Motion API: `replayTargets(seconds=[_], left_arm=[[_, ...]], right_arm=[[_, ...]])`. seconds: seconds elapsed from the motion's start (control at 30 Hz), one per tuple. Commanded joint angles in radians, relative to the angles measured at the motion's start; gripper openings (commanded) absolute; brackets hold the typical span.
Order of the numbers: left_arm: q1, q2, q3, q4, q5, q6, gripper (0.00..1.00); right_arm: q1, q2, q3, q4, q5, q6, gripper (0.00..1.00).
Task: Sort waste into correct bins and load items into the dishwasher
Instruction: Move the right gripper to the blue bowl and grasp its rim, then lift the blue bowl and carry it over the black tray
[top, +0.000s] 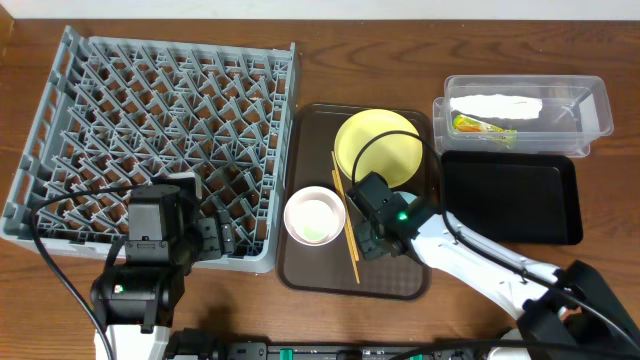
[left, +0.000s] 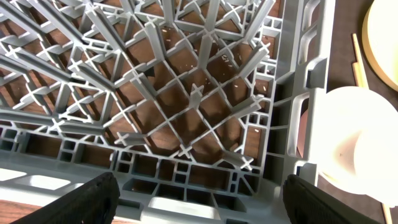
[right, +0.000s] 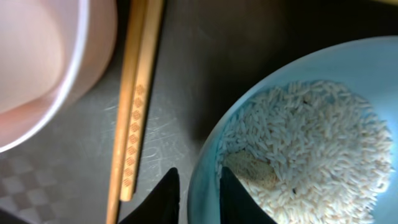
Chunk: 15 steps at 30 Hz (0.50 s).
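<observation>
- Jaws on the right gripper (right: 196, 180) were still closing on the near rim of the light-blue bowl (right: 348, 59), one finger inside and one outside. They did not yet pinch it.
- Left gripper (left: 199, 190) hung with jaws spread wide and nothing between them, over the lower right corner of the dish rack (top: 150, 100).
- That bowl stood on the brown tray (top: 320, 275), low and right of centre in the overhead view and mostly hidden under the gripper. It held loose rice (right: 311, 137).
- Judging by its look, the bowl was rigid, smooth and probably slippery, light in itself but off balance when held by a single rim point. The rim seemed the only workable hold, and any tilt would likely spill the grains, so it wanted carrying level.
- Chopsticks (right: 135, 106) lay just beside the bowl on its left in the wrist view, thin and easily knocked. Beyond them stood the white bowl (top: 315, 217).
- A yellow plate (top: 385, 150) sat at the top of the same tray, near the gripper, and crowded any lift in that direction.
- At upper right, a clear tub (top: 600, 100) already held a napkin (top: 495, 104) and a wrapper (top: 480, 126). Just below it lay the black tray (top: 510, 195), which looked bare.
</observation>
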Motion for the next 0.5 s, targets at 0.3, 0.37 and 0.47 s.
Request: replayTargets(seconds=[0.3,0.37,0.47], left_arm=[[0.005,-0.004,0.02,-0.004,0.002,-0.005,0.87],[0.005,-0.004,0.02,-0.004,0.002,-0.005,0.87],[0.005,-0.004,0.02,-0.004,0.002,-0.005,0.87]], right_arm=[[0.006,0.009,0.042,-0.026,0.021,0.01,0.01],[-0.005,-0.006,0.082,-0.051,0.023,0.01,0.01],[-0.033,-0.039,0.132,-0.082,0.023,0.01,0.01]])
